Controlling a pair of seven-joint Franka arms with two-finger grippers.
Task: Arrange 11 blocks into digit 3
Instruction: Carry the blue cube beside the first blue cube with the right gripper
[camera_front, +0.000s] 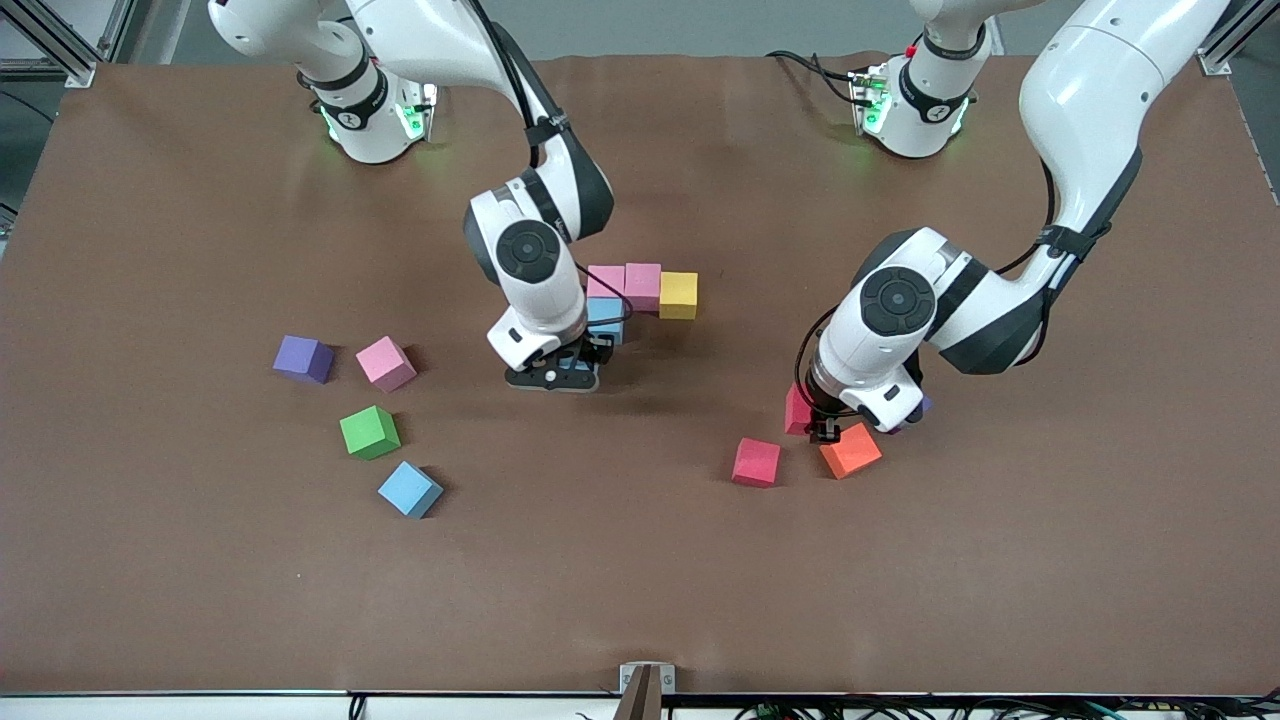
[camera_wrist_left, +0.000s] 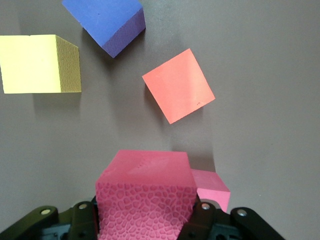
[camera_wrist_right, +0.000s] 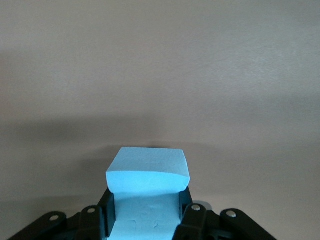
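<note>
Here, left tool (camera_wrist_left: 145, 220) clamps red block (camera_wrist_left: 145, 195); right tool (camera_wrist_right: 145, 220) clamps blue block (camera_wrist_right: 148, 172).

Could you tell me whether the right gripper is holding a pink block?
No, the right gripper is shut on a light blue block, as its wrist view shows.

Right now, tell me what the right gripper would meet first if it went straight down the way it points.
The right gripper, shut on a light blue block, points down at bare table beside the started figure. That block would likely touch the tabletop first; its height above the table is unclear.
</note>
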